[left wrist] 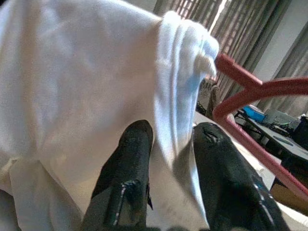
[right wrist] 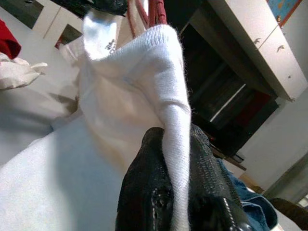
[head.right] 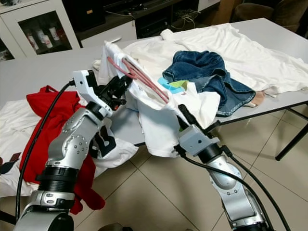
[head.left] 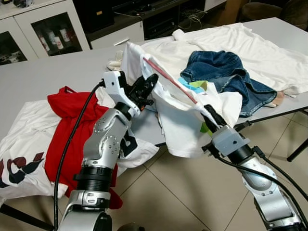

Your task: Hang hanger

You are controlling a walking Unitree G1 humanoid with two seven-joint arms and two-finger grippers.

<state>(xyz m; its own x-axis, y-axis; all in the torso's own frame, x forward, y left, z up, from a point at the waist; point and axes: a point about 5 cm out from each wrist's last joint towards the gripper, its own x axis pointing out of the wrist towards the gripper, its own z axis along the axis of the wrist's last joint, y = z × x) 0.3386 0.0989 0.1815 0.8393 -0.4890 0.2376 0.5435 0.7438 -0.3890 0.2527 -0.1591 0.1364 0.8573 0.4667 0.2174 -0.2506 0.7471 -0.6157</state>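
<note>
Hanger (head.left: 169,78), pink, lies inside a white shirt (head.left: 185,122) held up over the grey table's (head.left: 43,77) front edge. Left gripper (head.left: 147,89) pinches the shirt's fabric; right gripper (head.left: 208,114) clamps its ribbed collar. Jeans (head.left: 226,77) lie behind, 1 red garment (head.left: 72,125) at left.

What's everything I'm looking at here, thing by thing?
white shirt: one, white, held up between both grippers over the table's front edge
hanger: one, red, inside the held shirt
jeans: one, blue, on the table
red garment: one, red, draped over the table's front left edge
table: one, grey
cabinet: one, white with glass doors, behind the table
left gripper: fingers pinching shirt fabric
right gripper: fingers pinching the shirt's ribbed edge
</note>
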